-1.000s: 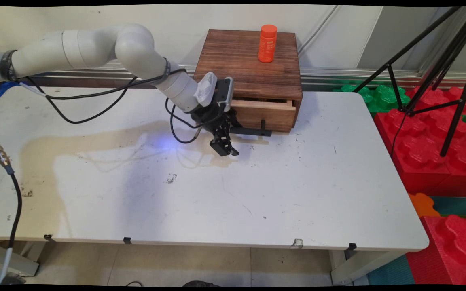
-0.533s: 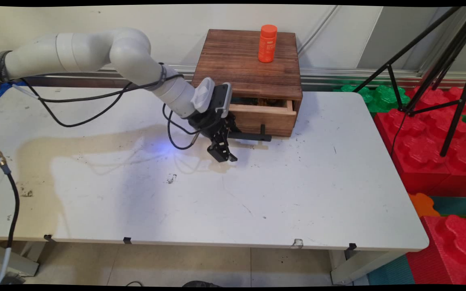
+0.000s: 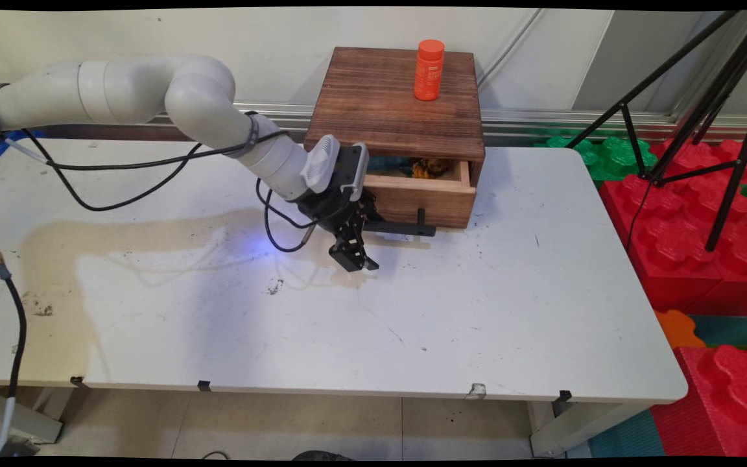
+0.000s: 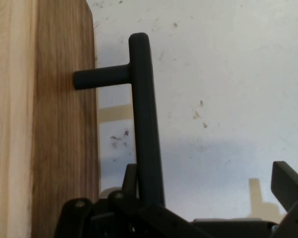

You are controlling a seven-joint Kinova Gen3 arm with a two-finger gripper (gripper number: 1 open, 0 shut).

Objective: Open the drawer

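On the white table [image 3: 477,311] the black gripper [image 3: 362,243] hangs low with its jaws spread: one finger [image 4: 130,178] sits hooked behind the black bar handle [image 3: 406,227], the other stands well apart from it. The handle belongs to a drawer [image 3: 422,198] that stands partly open, with yellowish and blue things [image 3: 428,168] showing inside. Behind it, on top of the dark wooden box [image 3: 386,97], an orange bottle [image 3: 429,70] stands upright near the back edge.

White table [image 3: 477,311], stained, scuffed; wooden drawer box [image 3: 399,104] at far edge.
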